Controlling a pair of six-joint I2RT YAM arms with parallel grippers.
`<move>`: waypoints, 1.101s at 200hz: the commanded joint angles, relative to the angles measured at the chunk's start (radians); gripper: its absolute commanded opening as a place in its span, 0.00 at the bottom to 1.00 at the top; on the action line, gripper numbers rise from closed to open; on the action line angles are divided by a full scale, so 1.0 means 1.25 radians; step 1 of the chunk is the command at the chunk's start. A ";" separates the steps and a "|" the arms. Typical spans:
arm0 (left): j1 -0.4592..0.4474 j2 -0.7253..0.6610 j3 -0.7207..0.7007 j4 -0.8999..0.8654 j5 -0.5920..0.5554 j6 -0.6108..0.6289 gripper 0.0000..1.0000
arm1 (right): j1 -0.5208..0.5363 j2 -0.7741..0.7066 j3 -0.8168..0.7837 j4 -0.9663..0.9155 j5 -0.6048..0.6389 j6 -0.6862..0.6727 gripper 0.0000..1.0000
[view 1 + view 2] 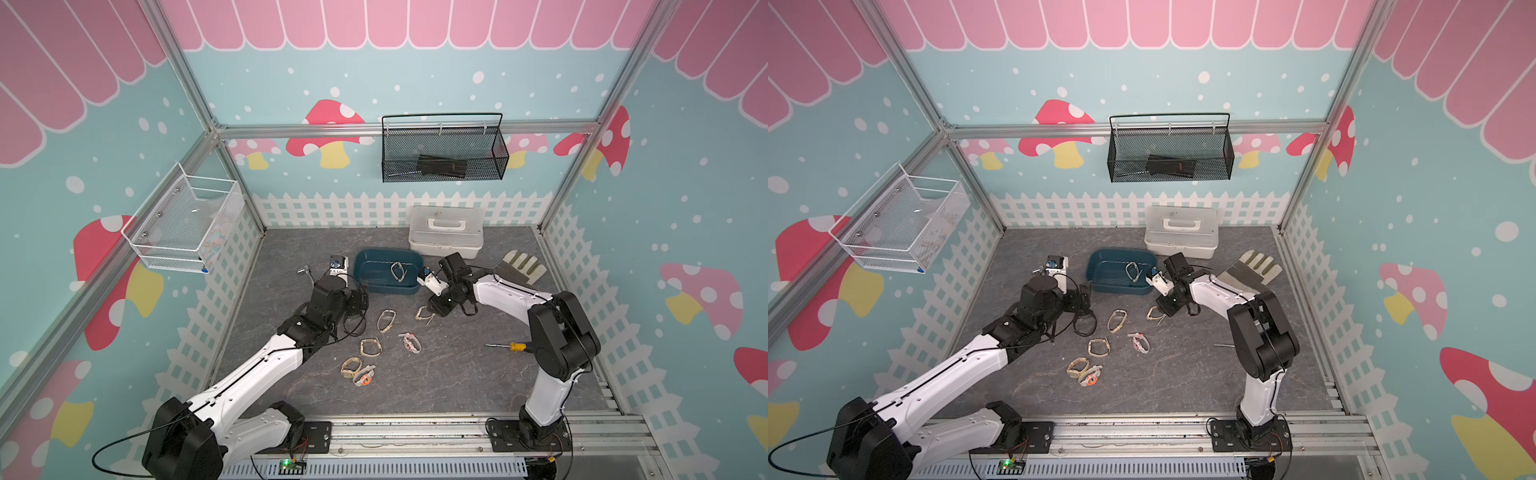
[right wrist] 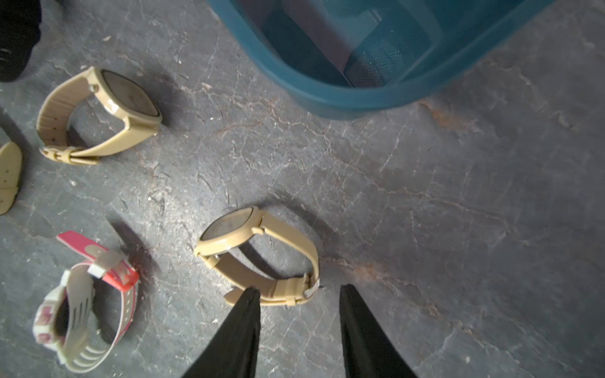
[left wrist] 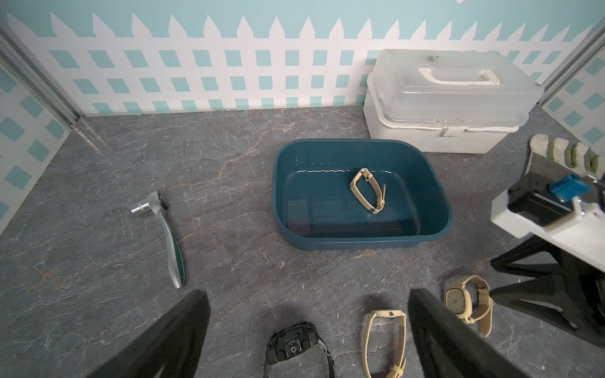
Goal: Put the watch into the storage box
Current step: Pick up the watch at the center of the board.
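The left hand, jaws wide and empty, hangs above a black plastic watch on the grey tabletop. The dark teal-blue plastic storage box holds one slim beige watch. The right hand, jaws half apart, flanks the buckle of a round-faced beige watch lying near the box.

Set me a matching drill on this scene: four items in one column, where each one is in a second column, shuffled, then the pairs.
Items
1. storage box
2. ratchet wrench
3. black wire basket
4. screwdriver

Places
A. hung on the back wall
B. lying on the table, on its right side
C. holding one beige watch
D. lying on the table, left of the storage box

Pairs: 1-C, 2-D, 3-A, 4-B
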 commanded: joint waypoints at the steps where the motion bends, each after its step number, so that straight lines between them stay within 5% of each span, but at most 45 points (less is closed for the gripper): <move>1: -0.005 -0.002 -0.002 -0.004 -0.009 0.008 0.97 | 0.003 0.038 0.039 0.004 0.011 -0.011 0.42; 220: -0.007 0.000 -0.013 0.006 -0.037 0.020 0.98 | 0.004 0.101 0.078 -0.022 -0.029 -0.002 0.42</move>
